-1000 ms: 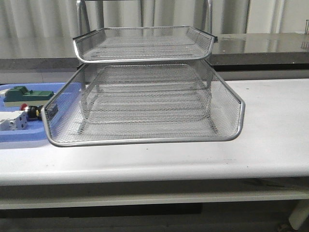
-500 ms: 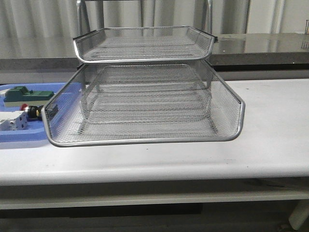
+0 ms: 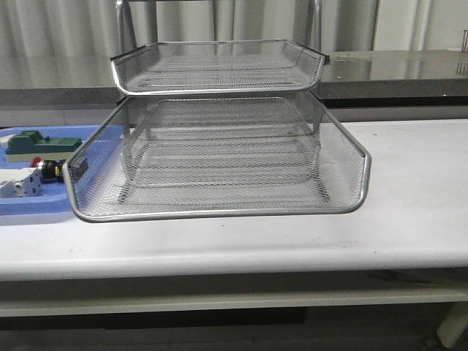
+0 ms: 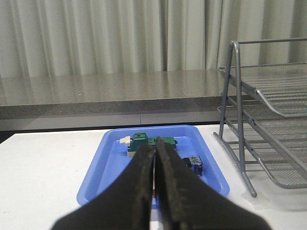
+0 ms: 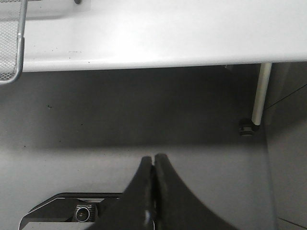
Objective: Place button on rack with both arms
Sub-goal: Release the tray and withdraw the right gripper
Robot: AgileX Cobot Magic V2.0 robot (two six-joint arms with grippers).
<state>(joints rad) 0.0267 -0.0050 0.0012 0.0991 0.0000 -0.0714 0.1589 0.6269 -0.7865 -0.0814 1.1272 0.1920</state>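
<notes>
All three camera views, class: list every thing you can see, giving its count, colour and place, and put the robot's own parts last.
Silver wire-mesh rack: one, silver, middle of the table, lower tray slid forward.
Flat blue plastic tray: one, blue, on the table beside the rack, on the robot's left.
Red-capped push-button: one, red cap with black body, lying in the blue tray.
Green-and-beige block: one, far part of the blue tray.
White block: one, near part of the blue tray.
White table: one, under everything.
Left gripper: one, black, shut, facing the blue tray.
Right gripper: one, black, shut, in front of the table edge, over the floor.
</notes>
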